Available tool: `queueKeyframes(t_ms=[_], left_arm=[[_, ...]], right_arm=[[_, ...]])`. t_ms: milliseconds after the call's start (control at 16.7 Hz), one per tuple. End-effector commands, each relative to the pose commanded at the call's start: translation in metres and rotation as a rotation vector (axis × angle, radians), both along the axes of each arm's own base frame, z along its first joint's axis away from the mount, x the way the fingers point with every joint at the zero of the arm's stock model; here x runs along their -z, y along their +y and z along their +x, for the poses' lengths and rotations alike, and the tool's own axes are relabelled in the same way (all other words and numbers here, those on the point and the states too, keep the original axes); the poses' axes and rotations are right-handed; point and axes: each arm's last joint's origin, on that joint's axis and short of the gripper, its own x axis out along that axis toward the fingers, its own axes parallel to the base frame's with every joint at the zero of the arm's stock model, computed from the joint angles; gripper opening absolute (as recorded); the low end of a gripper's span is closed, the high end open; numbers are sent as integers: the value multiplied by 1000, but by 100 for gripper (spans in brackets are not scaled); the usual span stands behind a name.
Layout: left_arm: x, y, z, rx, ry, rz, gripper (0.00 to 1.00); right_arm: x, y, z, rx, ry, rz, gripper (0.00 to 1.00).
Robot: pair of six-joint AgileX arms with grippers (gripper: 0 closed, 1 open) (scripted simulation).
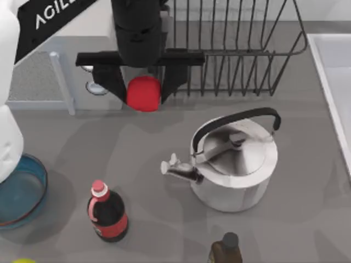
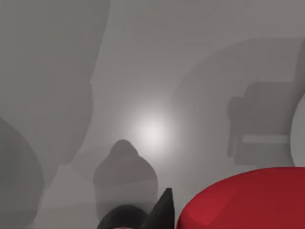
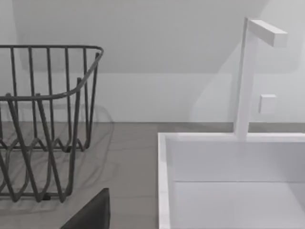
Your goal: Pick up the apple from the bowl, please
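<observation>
My left gripper is shut on the apple, a plain bright red round fruit, and holds it above the table near the back, just in front of the dish rack. The left wrist view shows the apple close up beside one black finger, with the grey tabletop far below. The bowl, blue with a thin reddish rim, sits at the table's left edge, well away from the apple and partly hidden by my white left arm. A dark edge of my right gripper shows in the right wrist view.
A steel kettle stands right of centre. A cola bottle is at the front left, and a brown bottle at the front edge. The wire dish rack is at the back, and a white sink at the right.
</observation>
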Motion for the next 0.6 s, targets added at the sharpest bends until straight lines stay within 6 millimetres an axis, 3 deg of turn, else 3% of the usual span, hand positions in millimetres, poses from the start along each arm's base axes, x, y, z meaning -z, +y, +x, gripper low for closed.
queueKeyframes(t_ms=[240, 600], left_arm=[[17, 1, 4, -7, 18, 15, 0], [76, 7, 10, -28, 34, 34, 0]], right_arm=[[0, 0, 0, 0, 0, 0, 100], [0, 0, 0, 0, 0, 0, 100]])
